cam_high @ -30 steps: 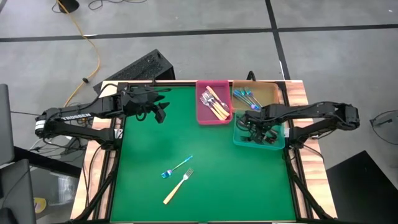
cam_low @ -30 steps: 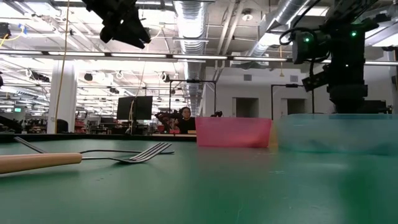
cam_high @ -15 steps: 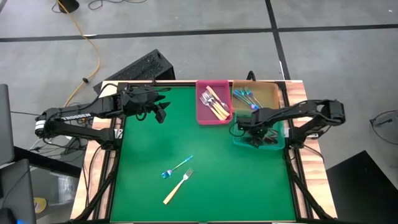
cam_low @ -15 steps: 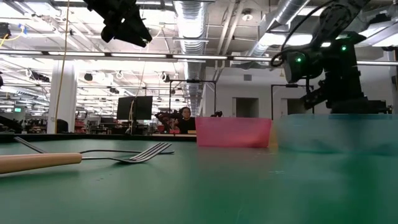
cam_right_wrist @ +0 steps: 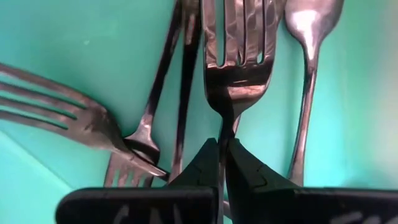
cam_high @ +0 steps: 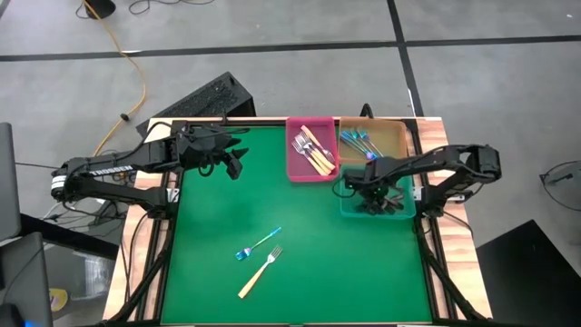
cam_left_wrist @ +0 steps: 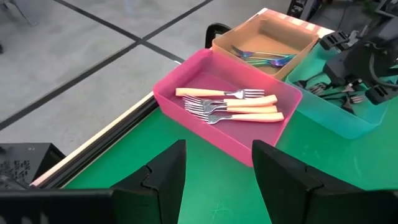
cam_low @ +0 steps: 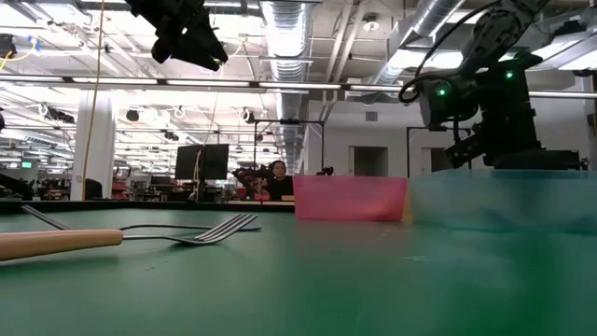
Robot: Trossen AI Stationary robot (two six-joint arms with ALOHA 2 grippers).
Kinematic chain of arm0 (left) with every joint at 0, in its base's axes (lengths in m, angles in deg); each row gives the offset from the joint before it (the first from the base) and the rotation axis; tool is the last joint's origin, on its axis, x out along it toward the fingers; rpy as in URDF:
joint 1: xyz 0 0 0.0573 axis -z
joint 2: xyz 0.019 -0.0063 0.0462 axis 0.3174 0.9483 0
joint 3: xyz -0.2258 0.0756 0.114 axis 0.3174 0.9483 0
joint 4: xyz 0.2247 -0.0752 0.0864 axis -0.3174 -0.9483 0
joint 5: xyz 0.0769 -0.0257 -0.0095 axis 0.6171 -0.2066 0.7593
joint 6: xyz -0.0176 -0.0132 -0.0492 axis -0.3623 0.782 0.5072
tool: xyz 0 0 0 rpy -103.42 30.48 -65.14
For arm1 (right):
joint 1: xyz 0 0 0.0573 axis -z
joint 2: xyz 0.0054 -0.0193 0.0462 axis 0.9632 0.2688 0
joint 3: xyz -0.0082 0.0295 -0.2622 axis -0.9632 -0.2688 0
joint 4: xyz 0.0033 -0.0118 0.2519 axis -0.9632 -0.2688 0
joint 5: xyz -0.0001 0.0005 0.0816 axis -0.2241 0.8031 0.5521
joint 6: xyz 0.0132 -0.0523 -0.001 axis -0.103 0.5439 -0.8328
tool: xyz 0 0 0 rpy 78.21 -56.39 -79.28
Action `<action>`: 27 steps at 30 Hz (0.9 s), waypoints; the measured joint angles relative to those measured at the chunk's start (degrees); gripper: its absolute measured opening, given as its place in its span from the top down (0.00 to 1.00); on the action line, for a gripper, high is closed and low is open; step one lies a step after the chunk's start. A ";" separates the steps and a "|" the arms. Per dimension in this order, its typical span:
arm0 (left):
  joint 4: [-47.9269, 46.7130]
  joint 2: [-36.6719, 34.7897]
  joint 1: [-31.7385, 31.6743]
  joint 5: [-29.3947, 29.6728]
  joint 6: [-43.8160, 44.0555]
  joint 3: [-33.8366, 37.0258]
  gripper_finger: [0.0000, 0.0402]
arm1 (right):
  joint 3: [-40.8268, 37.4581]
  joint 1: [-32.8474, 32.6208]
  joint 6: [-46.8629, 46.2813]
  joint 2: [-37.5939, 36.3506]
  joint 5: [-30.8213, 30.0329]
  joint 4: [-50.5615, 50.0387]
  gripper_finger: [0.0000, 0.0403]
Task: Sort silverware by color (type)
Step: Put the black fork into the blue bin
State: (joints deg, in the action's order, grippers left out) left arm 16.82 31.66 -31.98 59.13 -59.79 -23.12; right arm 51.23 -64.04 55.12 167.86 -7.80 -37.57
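- Forks lie in four places: two loose on the green mat (cam_high: pixel 300 291), the rest in three bins along the far edge.
- Tan-handled fork (cam_high: pixel 260 272) lies on the mat toward the near side, tines pointing away from the near edge (the low view shows its handle and tines close up (cam_low: pixel 112 233)).
- Blue fork (cam_high: pixel 258 244) lies just beside it, a little farther in, the two close but apart.
- Pink bin (cam_high: pixel 311 150) holds several tan-handled forks (cam_left_wrist: pixel 233 106), lying roughly side by side.
- Tan bin (cam_high: pixel 372 138), touching the pink one, holds blue forks (cam_left_wrist: pixel 270 58).
- Teal bin (cam_high: pixel 379 202), in front of the tan one, holds dark forks (cam_right_wrist: pixel 239 50), overlapping one another.
- Right gripper (cam_high: pixel 370 184) is down inside the teal bin; its fingers (cam_right_wrist: pixel 208 165) are pressed together directly over a dark fork's neck (whether anything is pinched between them, I cannot tell).
- Left gripper (cam_high: pixel 231 156) hovers above the mat's far left corner, away from all forks, its fingers (cam_left_wrist: pixel 165 180) spread apart with nothing between them.
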 joint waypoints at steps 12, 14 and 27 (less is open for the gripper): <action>-0.02 0.00 0.00 0.57 -0.13 -0.02 0.58 | -0.13 2.50 0.92 1.13 1.43 1.33 0.82; -0.02 0.00 0.00 0.57 -0.14 -0.02 0.58 | -0.14 2.52 0.91 1.14 1.35 1.42 0.80; -0.02 0.00 -0.02 -4.33 0.19 -0.02 0.58 | -0.09 2.52 1.48 1.01 2.44 1.70 0.76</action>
State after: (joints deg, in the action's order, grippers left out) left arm 16.80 31.66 -32.00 54.80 -59.59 -23.14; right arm 51.14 -61.52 56.59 168.87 -5.37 -35.87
